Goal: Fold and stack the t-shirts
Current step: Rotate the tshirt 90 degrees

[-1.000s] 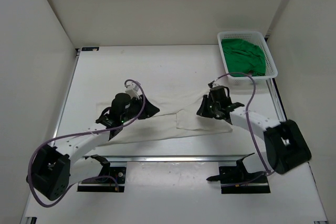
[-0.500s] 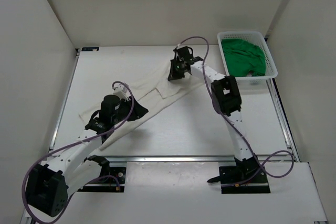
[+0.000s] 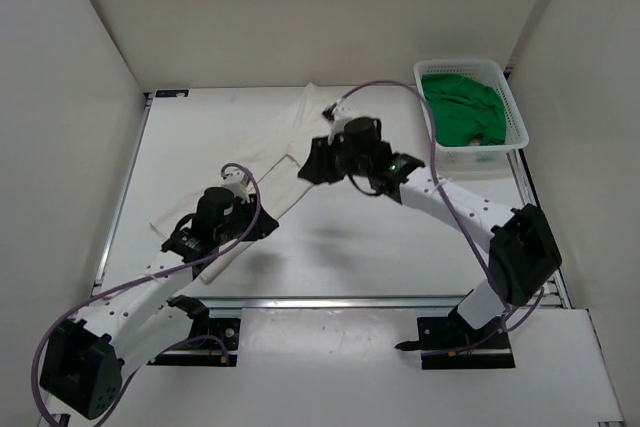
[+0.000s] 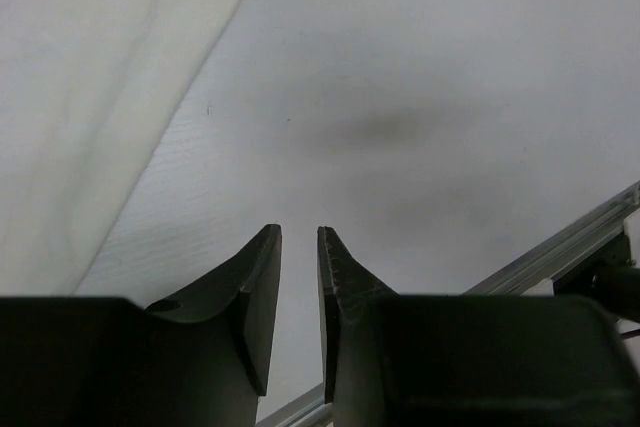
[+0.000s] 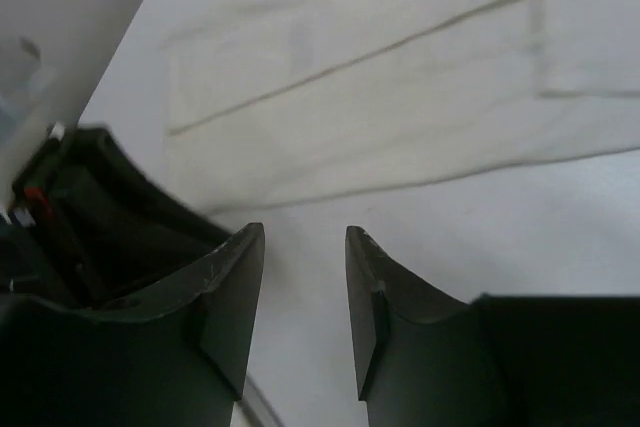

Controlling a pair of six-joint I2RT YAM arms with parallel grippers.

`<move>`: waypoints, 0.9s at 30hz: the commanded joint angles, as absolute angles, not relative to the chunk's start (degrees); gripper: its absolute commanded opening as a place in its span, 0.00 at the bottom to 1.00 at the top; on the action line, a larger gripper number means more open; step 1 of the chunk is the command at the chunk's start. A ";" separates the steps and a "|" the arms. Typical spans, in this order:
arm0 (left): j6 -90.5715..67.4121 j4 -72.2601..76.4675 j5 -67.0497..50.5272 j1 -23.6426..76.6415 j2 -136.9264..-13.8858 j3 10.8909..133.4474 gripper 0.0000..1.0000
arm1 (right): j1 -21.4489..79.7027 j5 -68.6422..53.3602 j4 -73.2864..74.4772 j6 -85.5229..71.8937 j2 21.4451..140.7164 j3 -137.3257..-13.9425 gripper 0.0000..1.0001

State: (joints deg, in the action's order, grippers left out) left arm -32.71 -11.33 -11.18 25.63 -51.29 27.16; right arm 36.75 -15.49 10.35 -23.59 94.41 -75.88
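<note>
- The white t-shirt (image 3: 275,162) lay on the tabletop (image 3: 400,237), pulled out long and thin.
- Seen from above, it ran from about 8 o'clock on the tabletop up to 12 o'clock, by the back wall.
- The left arm's fingers (image 4: 275,242) were only a little apart, and nothing was between them.
- Bare tabletop was under those fingers.
- In the left wrist view, the white t-shirt filled the 10 o'clock corner. Its edge slanted down toward 8 o'clock, off to the side of the fingers and not between them.
- A soft dark shadow (image 4: 390,127) sat on the tabletop at 1 o'clock from those fingers, and a metal rail (image 4: 570,247) showed at 4 o'clock.
- The right arm's fingers (image 5: 352,247) were wider apart, and they held nothing too.
- In the right wrist view, the white t-shirt lay flat across the top, from 10 o'clock to 2 o'clock, with long lines running through the cloth. Bare tabletop was right past the fingertips.
- From above, the right arm (image 3: 450,202) reached in from 5 o'clock, and its black end was over the shirt's 3 o'clock edge.
- The left arm (image 3: 150,287) reached in from 7 o'clock, and its black end was over the shirt's lower part.
- The green t-shirt (image 3: 455,107) was bunched up inside the white basket (image 3: 470,160) in the 2 o'clock corner, well apart from both sets of fingers.
</note>
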 commanded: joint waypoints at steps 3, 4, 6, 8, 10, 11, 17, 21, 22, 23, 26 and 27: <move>-27.24 -11.27 -10.09 25.77 -47.30 30.15 0.31 | 44.81 -15.21 -5.62 -33.91 99.31 -60.38 0.36; -28.20 -9.42 -12.80 23.92 -46.59 29.19 0.27 | 46.13 -14.77 -5.36 -34.62 100.80 -60.82 0.35; -30.84 -7.31 -15.89 20.76 -43.00 26.81 0.27 | 47.37 -13.62 -6.33 -35.06 103.44 -62.04 0.38; -31.64 -7.47 -17.83 18.30 -41.49 25.49 0.29 | 48.08 -13.28 -6.94 -36.47 106.51 -63.54 0.39; -31.29 -8.69 -18.63 17.14 -41.31 25.49 0.28 | 48.08 -12.48 -8.35 -38.05 109.06 -63.98 0.40; -31.46 -8.70 -18.89 17.31 -41.31 25.49 0.29 | 47.82 -12.48 -8.96 -38.40 110.12 -63.98 0.40; -32.17 -8.70 -14.85 20.65 -42.19 24.52 0.30 | 47.46 -11.43 -8.80 -43.50 119.96 -69.25 0.34; -32.43 -9.14 -15.21 19.08 -44.21 24.43 0.31 | 48.25 -9.75 -6.33 -43.77 123.48 -73.38 0.22; -32.43 -9.14 -15.29 18.81 -44.47 24.43 0.31 | 47.73 -10.45 -6.33 -44.20 123.83 -73.48 0.12; -32.43 -9.05 -15.38 18.55 -44.56 24.17 0.32 | 47.81 -10.55 -7.11 -44.38 123.14 -72.69 0.08; -32.43 -8.87 -14.86 18.72 -45.70 24.09 0.33 | 44.93 -12.03 -9.05 -44.30 119.98 -67.44 0.00; -32.43 -8.18 -15.11 19.24 -45.96 24.17 0.33 | 42.82 -12.56 -9.75 -43.60 117.71 -64.37 0.00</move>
State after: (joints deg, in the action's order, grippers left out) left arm -32.38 -8.93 -15.44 18.98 -45.36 24.69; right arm 46.65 -13.76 -12.58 -44.75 120.64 -70.70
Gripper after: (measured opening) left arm 0.324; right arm 0.008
